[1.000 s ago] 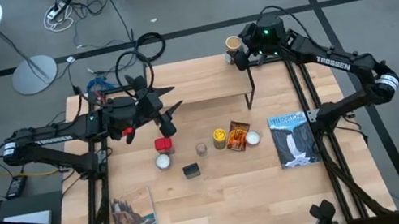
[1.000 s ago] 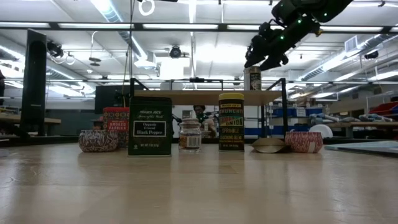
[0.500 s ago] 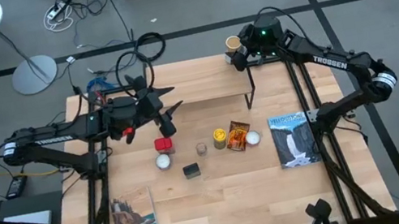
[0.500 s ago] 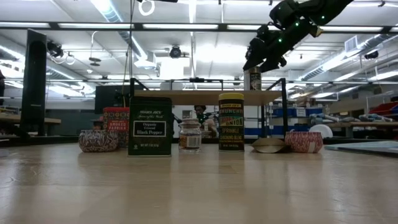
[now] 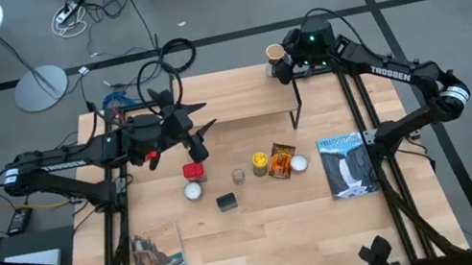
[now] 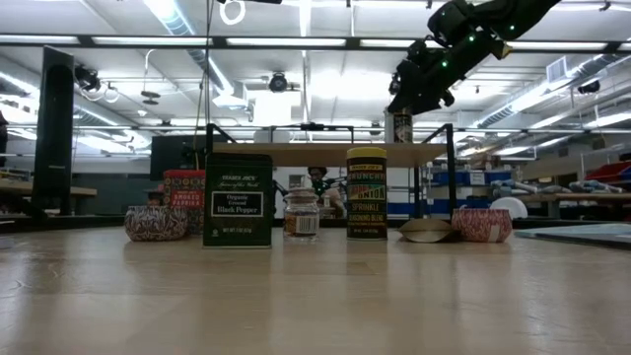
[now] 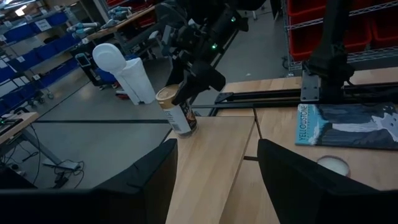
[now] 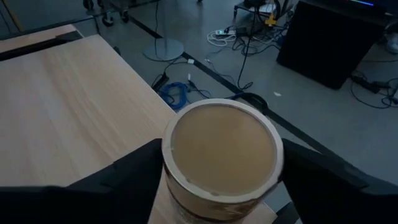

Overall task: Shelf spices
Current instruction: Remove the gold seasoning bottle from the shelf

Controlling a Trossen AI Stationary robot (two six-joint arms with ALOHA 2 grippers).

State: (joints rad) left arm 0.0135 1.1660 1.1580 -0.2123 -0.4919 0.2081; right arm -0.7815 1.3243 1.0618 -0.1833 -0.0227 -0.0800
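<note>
The right gripper (image 5: 284, 66) straddles the tan cylindrical jar (image 8: 219, 155), a finger on either side; whether the fingers press it cannot be told. The jar stands directly beneath the gripper on the corner of the shelf (image 5: 241, 102). Farther off, on the table (image 5: 265, 244), stand the other spices (image 5: 242, 175). The left gripper (image 5: 200, 131), fingers parted, hovers beyond the shelf's opposite end.

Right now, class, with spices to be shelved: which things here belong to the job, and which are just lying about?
Job: shelf; tan jar on its corner, right hand over it; red tin, dark tin, yellow jar, small pale-capped jar, orange packet; left hand waiting by the shelf's other end.
Lying about: two picture books, two white discs.
</note>
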